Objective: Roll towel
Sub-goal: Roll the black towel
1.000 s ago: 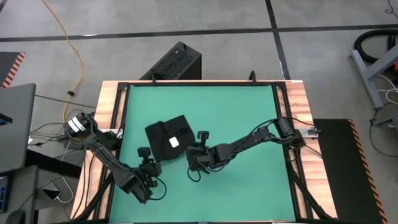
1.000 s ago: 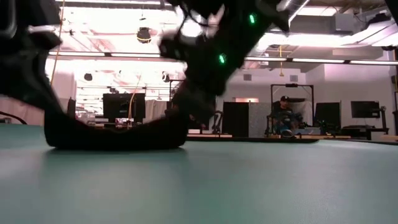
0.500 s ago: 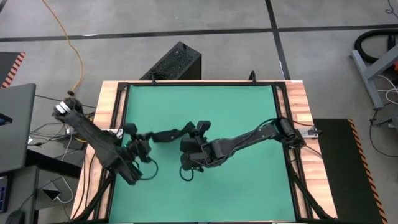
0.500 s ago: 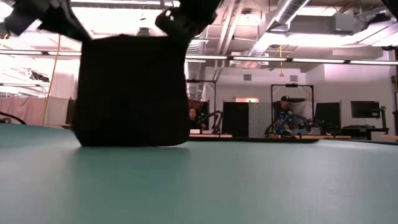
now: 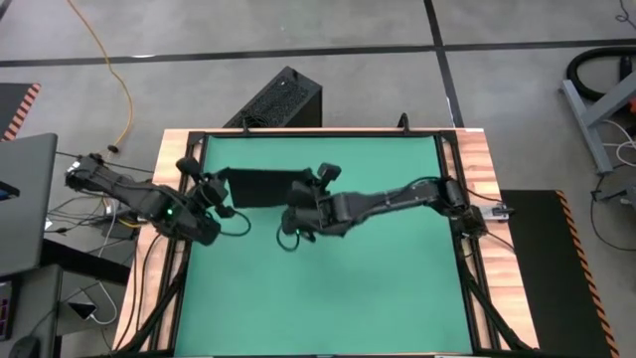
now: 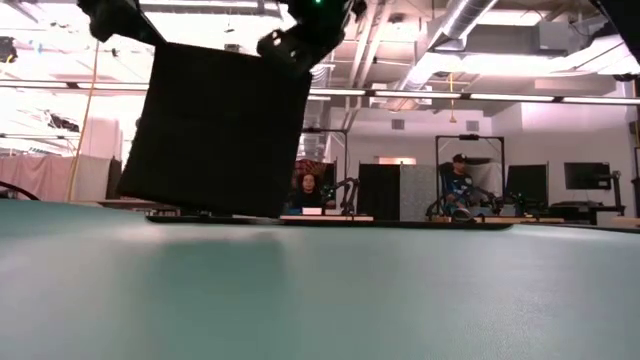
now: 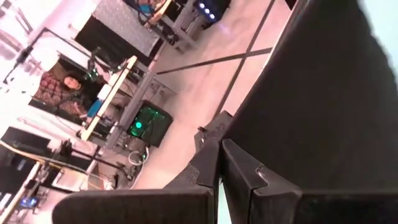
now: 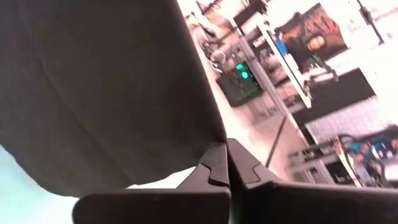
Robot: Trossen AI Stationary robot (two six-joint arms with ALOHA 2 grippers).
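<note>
Towel (image 5: 260, 186) first: the plain black cloth hangs stretched between the two grippers above the far-left part of the green desk (image 5: 378, 288). From above it reads as a dark band running from one gripper to the other. From desk height it is a broad dark sheet (image 6: 218, 128) hanging down, its lower edge close above the green surface; whether that edge touches the desk cannot be told.

Left gripper (image 5: 215, 189) sits near the desk's left rail and is clamped on the towel's left upper corner. In the left wrist view its two dark fingers (image 7: 239, 177) are pressed together with the black cloth (image 7: 329, 106) running out from between them.

Right gripper (image 5: 298, 207) reaches in from the right side of the desk, its arm stretched across the green mat, and is clamped on the towel's right upper corner. In the right wrist view its fingers (image 8: 217, 163) meet with no gap, pinching the edge of the cloth (image 8: 106, 87), which spreads away from them in soft folds.

Behind the desk's far edge a black ribbed box (image 5: 278, 97) stands on the grey floor. An orange cable (image 5: 117, 80) trails across the floor at the left. In the room beyond, two seated people (image 6: 308, 190) are visible at workstations.
</note>
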